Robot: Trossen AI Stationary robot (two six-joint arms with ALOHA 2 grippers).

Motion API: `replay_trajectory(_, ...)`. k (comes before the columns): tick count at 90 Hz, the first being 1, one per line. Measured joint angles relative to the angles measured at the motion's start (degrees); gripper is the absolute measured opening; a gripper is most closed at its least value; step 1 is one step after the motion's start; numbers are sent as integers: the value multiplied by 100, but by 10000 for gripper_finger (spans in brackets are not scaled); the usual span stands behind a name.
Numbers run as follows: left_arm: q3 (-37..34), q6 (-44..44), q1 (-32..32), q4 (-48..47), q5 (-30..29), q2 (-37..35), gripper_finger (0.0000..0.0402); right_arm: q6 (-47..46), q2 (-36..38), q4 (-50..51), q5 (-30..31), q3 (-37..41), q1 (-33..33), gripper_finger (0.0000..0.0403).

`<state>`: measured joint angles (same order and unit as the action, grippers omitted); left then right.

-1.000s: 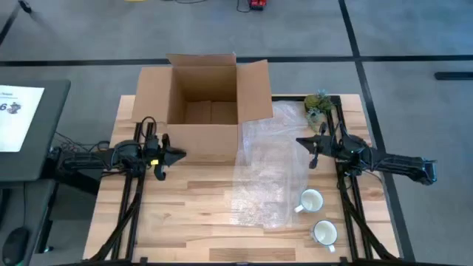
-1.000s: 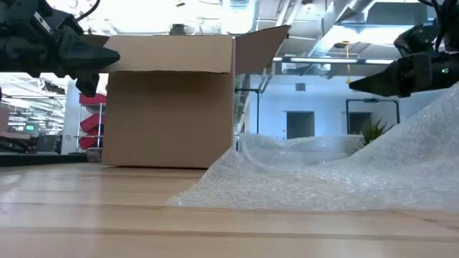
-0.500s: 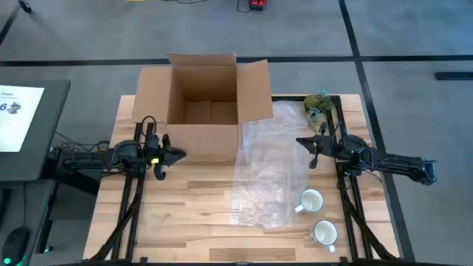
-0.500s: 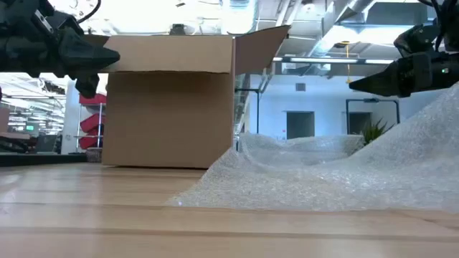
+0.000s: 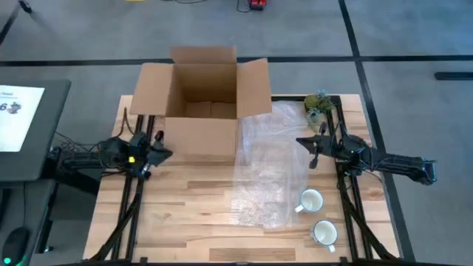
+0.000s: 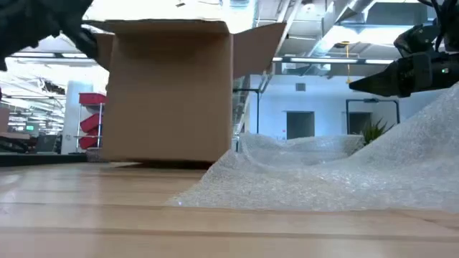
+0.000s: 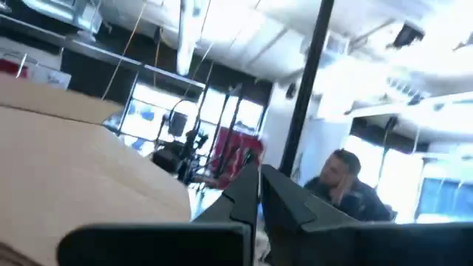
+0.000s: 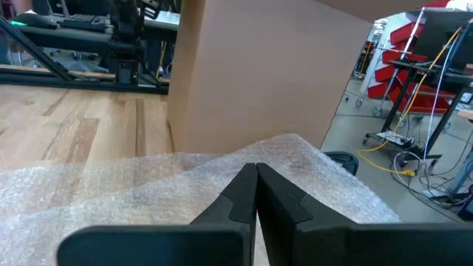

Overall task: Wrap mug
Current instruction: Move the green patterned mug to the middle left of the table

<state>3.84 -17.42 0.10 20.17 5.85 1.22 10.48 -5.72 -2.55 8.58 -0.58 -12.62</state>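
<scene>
Bubble wrap lying loose at centre | left gripper at 9 o'clock, right gripper at 3, fingers pressed together | risking nudging cardboard box, snagging wrap before reaching mugs at 5.

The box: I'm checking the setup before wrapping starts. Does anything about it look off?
The box looks tipped: in the low view a dark gap shows under its near bottom edge. The left gripper is at its left front corner.

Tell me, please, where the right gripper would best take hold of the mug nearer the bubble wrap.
Probably the rim of the mug, from straight above: it stands upright, mouth open upward, with its handle toward the bubble wrap. One finger of the right gripper could go inside, on the side away from the handle.
</scene>
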Motion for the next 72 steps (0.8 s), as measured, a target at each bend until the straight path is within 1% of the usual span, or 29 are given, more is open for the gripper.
replay_trajectory(8, 264, 343, -110, -322, -274, 279, 0, 0, 0, 0, 0, -1, 0, 0)
replay_trajectory(16, 367, 553, -209, -439, -564, 781, 0, 0, 0, 1, 0, 0, 0, 0)
replay_trajectory(27, 644, 615, -422, -490, -514, 1643, 0, 0, 1, 0, 0, 0, 0, 0)
replay_trajectory(32, 818, 789, -614, -691, -430, 2059, 0, 0, 0, 0, 0, -2, 0, 0)
replay_trajectory(38, 1060, 1091, -955, -1127, -475, 2622, 0, 0, 2, 1, 0, -2, 0, 0)
replay_trajectory(48, 1634, 1132, -1498, -1993, -1079, 3532, 0, 0, 2, 0, 0, 0, 0, 0)
replay_trajectory(52, 1935, 1051, -1710, -2291, -1213, 3856, 0, 0, 0, 0, 0, 0, 0, 0)
replay_trajectory(62, 2780, 786, -2186, -3358, -1242, 4576, 0, 0, 0, 0, 0, -1, 0, 0)
replay_trajectory(72, 3755, 444, -2647, -4432, -1299, 5113, 0, 0, 0, 0, 0, -1, 0, 0)
